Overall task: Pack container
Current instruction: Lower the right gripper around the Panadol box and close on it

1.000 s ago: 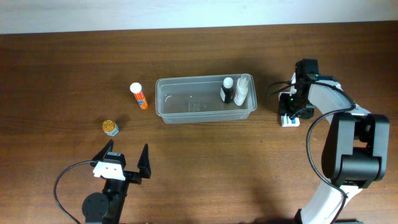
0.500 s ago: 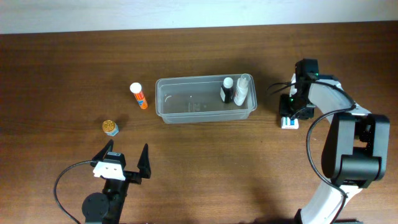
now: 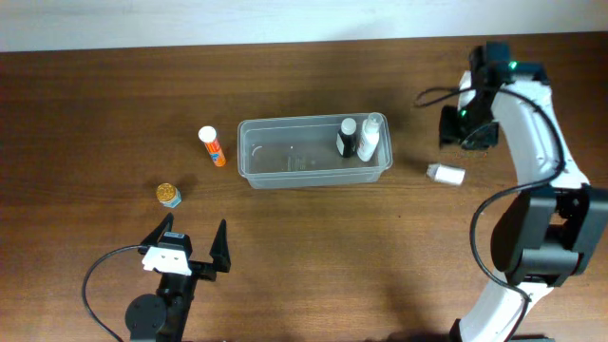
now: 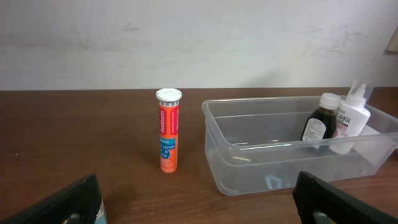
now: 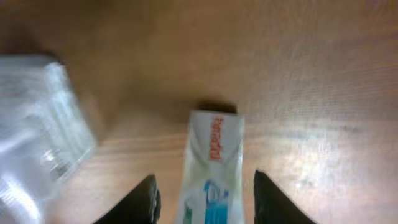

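The clear plastic container [image 3: 285, 163] stands mid-table and holds a dark bottle [image 3: 347, 139] and a white bottle [image 3: 372, 136] at its right end. A small white box with blue print [image 3: 446, 174] lies flat on the table to its right. My right gripper [image 3: 464, 131] is open and empty, off the box toward the back; in the right wrist view the box [image 5: 211, 162] shows between my spread fingers [image 5: 208, 200], untouched, with the container [image 5: 37, 124] at left. My left gripper [image 3: 187, 249] is open and empty near the front edge; it also shows in the left wrist view [image 4: 199, 211].
An orange tube with a white cap [image 3: 212, 146] stands left of the container and shows upright in the left wrist view [image 4: 168, 138]. A small gold-lidded jar [image 3: 168, 195] sits further front-left. The container [image 4: 298, 149] fills the right of the left wrist view.
My right gripper, which was down on the white box, has drawn back away from it. The box now lies free on the table. The left arm has not moved.
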Tool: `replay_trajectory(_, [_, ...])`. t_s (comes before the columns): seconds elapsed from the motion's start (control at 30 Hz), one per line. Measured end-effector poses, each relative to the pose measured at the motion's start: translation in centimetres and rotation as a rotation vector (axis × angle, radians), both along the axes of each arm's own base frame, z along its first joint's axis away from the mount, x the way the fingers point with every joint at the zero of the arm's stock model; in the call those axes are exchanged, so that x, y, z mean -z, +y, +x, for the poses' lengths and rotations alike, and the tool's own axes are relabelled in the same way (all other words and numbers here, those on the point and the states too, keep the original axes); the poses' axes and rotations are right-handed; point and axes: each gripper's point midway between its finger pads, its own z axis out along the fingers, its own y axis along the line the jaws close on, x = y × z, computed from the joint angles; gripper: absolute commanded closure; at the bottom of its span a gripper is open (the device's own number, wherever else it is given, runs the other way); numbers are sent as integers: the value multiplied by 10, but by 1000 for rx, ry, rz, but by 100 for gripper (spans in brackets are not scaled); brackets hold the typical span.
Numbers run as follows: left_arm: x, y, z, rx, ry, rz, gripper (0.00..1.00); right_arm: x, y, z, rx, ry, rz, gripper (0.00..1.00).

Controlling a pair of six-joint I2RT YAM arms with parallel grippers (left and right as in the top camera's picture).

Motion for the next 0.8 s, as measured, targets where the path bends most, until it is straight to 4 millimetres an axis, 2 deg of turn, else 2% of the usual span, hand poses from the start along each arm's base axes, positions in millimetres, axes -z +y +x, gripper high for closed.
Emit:
replay_trajectory(0.17, [0,0,0,0,0,0,1,-45,13,5,-10,-47,72,57])
replay_trajectory(0.27, [0,0,0,0,0,0,1,-53,13,3,-10,-47,75,57])
replay_trajectory(0.4, [0,0,0,0,0,0,1,-50,11,-6,18,-10,62,57])
replay_trajectory(0.47, [0,0,0,0,0,0,0,-43,9,-10,30,12,54,57])
replay_trajectory(0.57, [0,0,0,0,0,0,1,-21,9,-19,47,65,51,56])
replay_trajectory(0.8, [0,0,0,0,0,0,1,45,10,-43,79,161,52,52])
